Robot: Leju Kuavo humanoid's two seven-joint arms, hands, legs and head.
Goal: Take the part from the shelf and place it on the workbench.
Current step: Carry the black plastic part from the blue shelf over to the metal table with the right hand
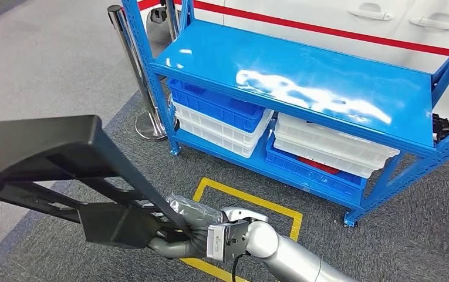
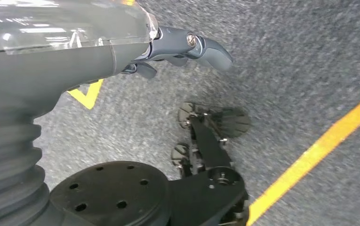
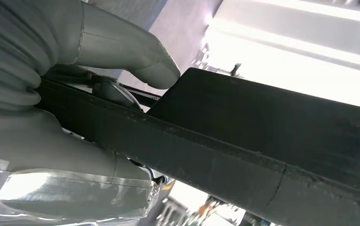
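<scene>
We find the part [image 1: 46,153], a long black frame-like piece with a flat top panel and thin struts beneath it, held off the floor at the lower left of the head view, well clear of the blue shelf [image 1: 304,82]. It is carried by the right hand [image 1: 189,232], whose fingers wrap one of its slanting struts; the right wrist view confirms this, showing the grey thumb [image 3: 135,52] pressed over the top of the black bar [image 3: 225,160] while the rest of the hand clamps it from the other side. The silver right arm [image 1: 292,252] enters from the lower edge of the head view. We see the left hand [image 2: 121,52] in its own wrist view, hanging above the grey carpet with nothing in it, its dark fingers [image 2: 201,47] extended and slightly apart. The shelf's top deck is bare and glossy. On its lower level we note stacked bins: a blue crate [image 1: 216,103] over white crates [image 1: 222,130] on the left side, and white crates [image 1: 333,144] over a blue crate [image 1: 313,167] on the right side. A yellow floor outline [image 1: 251,200] lies on the carpet in front of the shelf, and a metal barrier post [image 1: 134,64] stands just beside the shelf's left end.
</scene>
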